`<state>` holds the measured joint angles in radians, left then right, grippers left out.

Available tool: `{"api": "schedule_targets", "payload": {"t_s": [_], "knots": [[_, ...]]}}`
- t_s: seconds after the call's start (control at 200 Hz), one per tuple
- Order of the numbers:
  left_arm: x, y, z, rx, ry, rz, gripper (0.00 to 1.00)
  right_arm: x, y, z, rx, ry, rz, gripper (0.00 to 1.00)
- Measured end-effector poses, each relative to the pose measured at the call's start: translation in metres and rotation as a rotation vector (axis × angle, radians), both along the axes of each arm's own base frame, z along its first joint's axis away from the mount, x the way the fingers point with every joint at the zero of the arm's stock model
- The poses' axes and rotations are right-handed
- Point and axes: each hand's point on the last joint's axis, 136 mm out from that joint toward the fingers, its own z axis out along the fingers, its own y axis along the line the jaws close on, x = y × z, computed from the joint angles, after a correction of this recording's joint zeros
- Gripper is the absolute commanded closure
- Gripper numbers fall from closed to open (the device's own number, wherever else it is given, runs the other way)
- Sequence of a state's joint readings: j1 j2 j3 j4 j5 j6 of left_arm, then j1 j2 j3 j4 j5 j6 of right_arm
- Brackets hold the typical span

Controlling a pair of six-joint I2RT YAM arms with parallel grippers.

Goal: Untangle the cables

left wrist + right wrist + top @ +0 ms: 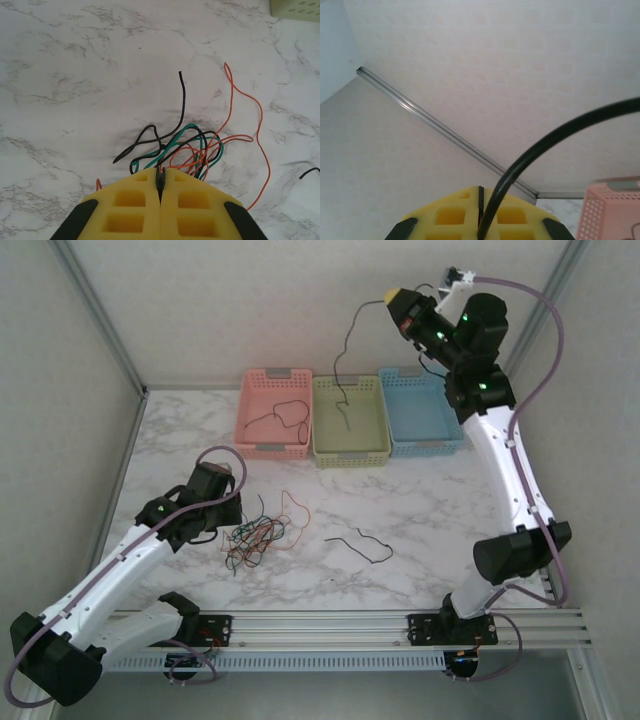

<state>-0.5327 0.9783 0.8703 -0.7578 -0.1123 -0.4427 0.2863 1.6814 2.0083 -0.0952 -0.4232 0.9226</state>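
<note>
Top view: my right gripper point(395, 302), upper right, dangled a black cable point(345, 350) over the green basket point(350, 455). A second cable point(285, 412) lay in the pink basket point(272, 375), a loose cable point(360, 543) at centre, and the tangle point(255, 535) lower left by my left gripper point(232, 512). Left wrist: jaws shut on nothing above the tangle point(195, 145). Right wrist: jaws clamped on the black cable point(545, 142). I judged that most of the sorting remained.
</note>
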Motion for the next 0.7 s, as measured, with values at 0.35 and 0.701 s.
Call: {"api": "schedule_targets", "payload": {"t_s": [0.35, 0.701], "knots": [[0.002, -0.002, 0.0, -0.011, -0.011, -0.002, 1.0, 0.064, 0.074, -0.016, 0.042, -0.017, 0.095, 1.0], [0.002, -0.003, 0.0, -0.015, -0.01, -0.005, 1.0, 0.13, 0.131, -0.114, 0.019, 0.115, 0.125, 1.0]]}}
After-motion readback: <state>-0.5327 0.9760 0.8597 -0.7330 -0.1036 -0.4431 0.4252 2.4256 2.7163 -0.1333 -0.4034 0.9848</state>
